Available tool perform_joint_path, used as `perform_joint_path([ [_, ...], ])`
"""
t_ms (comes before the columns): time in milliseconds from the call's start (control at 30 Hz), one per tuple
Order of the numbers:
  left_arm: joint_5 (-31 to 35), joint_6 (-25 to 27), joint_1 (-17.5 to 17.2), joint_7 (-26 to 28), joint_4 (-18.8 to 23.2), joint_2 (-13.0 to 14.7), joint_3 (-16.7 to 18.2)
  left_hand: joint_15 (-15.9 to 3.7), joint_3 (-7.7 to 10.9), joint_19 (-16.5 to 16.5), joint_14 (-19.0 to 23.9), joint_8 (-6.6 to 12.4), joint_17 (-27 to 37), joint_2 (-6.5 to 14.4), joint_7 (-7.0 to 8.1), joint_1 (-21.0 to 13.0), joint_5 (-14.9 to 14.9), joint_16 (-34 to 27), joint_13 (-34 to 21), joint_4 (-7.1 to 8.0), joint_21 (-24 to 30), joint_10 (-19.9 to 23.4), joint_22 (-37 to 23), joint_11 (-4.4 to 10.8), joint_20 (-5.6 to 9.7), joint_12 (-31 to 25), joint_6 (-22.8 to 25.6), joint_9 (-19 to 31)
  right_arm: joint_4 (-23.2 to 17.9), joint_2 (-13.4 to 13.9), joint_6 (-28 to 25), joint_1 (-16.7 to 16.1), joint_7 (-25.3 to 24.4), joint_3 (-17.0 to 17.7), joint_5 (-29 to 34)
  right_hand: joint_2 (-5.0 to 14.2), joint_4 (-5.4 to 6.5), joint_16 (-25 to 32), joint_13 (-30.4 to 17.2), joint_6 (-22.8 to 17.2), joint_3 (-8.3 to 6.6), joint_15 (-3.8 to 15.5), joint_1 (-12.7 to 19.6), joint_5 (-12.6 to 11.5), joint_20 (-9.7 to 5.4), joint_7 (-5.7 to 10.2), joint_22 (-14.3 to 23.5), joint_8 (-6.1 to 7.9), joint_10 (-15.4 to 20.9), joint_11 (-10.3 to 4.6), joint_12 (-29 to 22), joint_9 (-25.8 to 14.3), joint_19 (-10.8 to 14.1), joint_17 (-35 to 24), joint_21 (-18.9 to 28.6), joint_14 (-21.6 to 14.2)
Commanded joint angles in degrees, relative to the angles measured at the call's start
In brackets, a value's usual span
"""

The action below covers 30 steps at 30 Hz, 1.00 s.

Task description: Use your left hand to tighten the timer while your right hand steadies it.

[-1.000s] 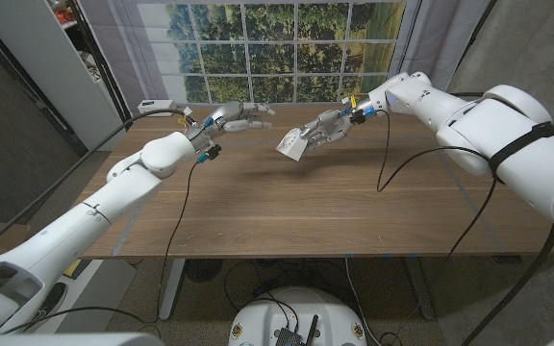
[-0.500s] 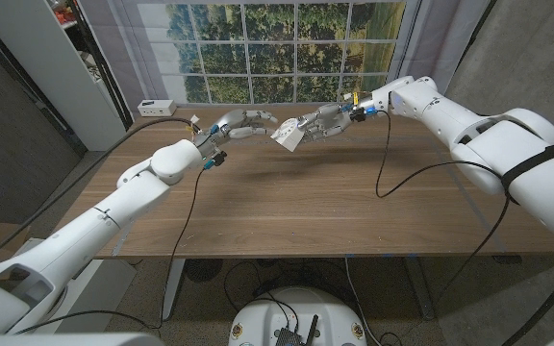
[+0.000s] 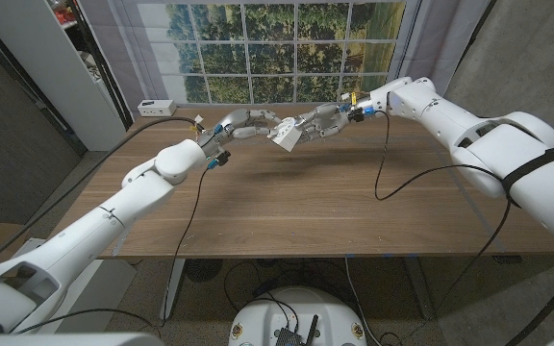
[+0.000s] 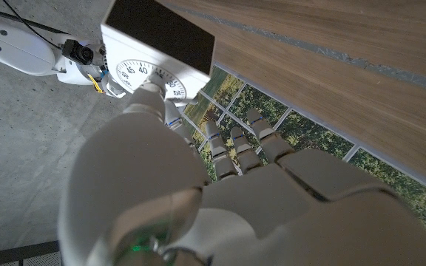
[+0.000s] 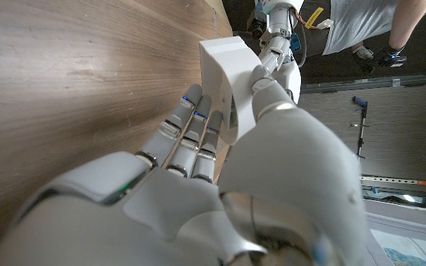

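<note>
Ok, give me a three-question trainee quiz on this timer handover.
1. Which robot hand holds the timer above the table?
2. True or false: the timer rests on the table.
3. In the left wrist view, what faces the left robot hand? A) the timer's numbered dial B) a blank back C) a cable

Key: 1. The right robot hand. 2. False, it is held up in the air. 3. A.

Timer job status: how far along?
Done: the right hand holds the timer up off the table. In hand: the left hand is at the timer, a finger on its dial face. Left: the actual winding; no turn is evident.
</note>
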<state>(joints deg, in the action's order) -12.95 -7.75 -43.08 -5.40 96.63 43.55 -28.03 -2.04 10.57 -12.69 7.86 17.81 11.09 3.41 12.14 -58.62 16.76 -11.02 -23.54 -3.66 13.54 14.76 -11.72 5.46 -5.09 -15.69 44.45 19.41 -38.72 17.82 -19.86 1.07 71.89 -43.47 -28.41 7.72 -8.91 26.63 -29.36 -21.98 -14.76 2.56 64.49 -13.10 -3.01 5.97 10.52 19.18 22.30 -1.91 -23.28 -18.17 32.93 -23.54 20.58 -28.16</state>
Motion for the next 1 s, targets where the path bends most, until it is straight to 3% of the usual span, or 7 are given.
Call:
perform_joint_path([
  [33,-0.14,-0.28,1.3,-1.78,-0.85,-0.34,-0.69,-1.83,-0.07,0.16,0.53,0.4,0.21,0.72,-0.06,-0.57,0.41,-0.46,-0.16,-0.36,0.12,0.16,0.02,0.74,-0.24,-0.34,1.3,-0.13,5.14,-2.33,1.85,2.14,2.82,-1.3,0.58,0.31,0.48,-0.36,-0.26,-1.48,-0.49,9.63,-0.28,-0.33,-3.14,-1.01,0.13,0.05,0.09,-0.34,0.47,-0.31,-0.29,-0.16,0.21,0.3],
  [233,0.07,0.44,1.85,-2.32,-0.9,-0.18,-1.01,-1.87,0.01,0.09,0.67,0.75,0.23,1.26,0.01,-1.01,0.66,-0.54,-0.18,-0.43,0.19,0.26,0.0,0.89,-0.36,-0.37,3.09,-0.38,8.4,-3.61,2.94,3.27,3.93,-1.32,1.22,0.33,0.5,-0.44,-0.32,-1.49,-0.52,9.59,-0.34,-0.35,-3.11,-1.07,0.12,0.0,0.15,-0.19,0.54,-0.31,-0.33,-0.16,0.2,0.28],
  [400,0.24,1.54,2.26,-2.86,-0.54,0.21,-1.26,-1.71,1.28,0.02,0.56,1.25,0.17,3.69,-0.43,-3.4,1.03,-0.47,-0.18,-1.23,0.36,0.14,-0.1,0.9,-0.63,-0.27,5.36,-0.56,11.12,-4.63,3.97,4.17,4.58,-1.14,1.85,0.34,0.53,-0.52,-0.37,-1.49,-0.54,9.49,-0.42,-0.36,-3.07,-1.13,0.11,-0.03,0.1,-0.23,0.63,-0.3,-0.4,-0.15,0.17,0.3],
  [733,0.63,2.86,3.05,-3.46,-0.19,0.49,-1.7,-1.74,2.23,-0.21,0.73,2.01,0.11,5.18,-2.1,-5.47,0.84,-0.5,-0.17,-2.15,0.62,0.56,-0.21,1.32,-0.71,-0.38,7.91,-0.65,13.12,-5.2,4.41,4.7,5.33,-0.48,2.6,0.36,0.63,-0.69,-0.47,-1.38,-0.52,9.39,-0.64,-0.36,-2.97,-1.14,0.1,-0.16,0.1,-0.07,0.78,-0.3,-0.39,-0.2,0.19,0.46],
  [1000,2.23,2.74,5.2,-6.38,0.11,1.61,-2.8,-1.77,2.25,-0.33,0.77,2.26,0.14,5.44,-2.12,-5.55,0.62,-0.52,-0.19,-2.07,0.76,0.64,-0.27,1.34,-0.85,-0.39,8.33,-0.39,15.54,-6.27,4.9,6.13,6.87,-1.84,4.7,0.52,0.7,-0.79,-0.56,-1.37,-0.6,9.34,-0.78,-0.39,-3.07,-1.1,0.1,-0.23,0.07,-0.09,0.94,-0.3,-0.56,-0.23,0.13,0.48],
])
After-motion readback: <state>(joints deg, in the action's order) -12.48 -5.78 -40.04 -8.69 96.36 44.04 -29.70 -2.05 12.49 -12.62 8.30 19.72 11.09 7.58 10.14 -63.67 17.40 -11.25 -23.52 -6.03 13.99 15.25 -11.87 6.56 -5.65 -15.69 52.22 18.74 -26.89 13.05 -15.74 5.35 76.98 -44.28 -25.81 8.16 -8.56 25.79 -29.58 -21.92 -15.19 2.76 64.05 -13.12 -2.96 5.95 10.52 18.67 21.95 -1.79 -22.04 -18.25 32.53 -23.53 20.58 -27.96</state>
